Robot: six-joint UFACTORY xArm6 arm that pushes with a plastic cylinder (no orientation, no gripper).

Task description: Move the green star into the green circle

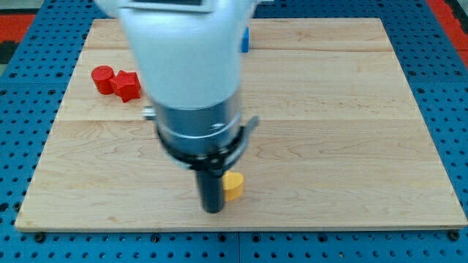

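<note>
No green star and no green circle show in the camera view; the white arm body covers much of the board's middle and top. My tip is near the view's bottom edge of the board, touching or just left of a yellow block. The yellow block's shape is partly hidden by the rod.
A red cylinder and a red block sit together at the view's upper left. A blue block peeks out beside the arm at the top. The wooden board lies on a blue pegboard.
</note>
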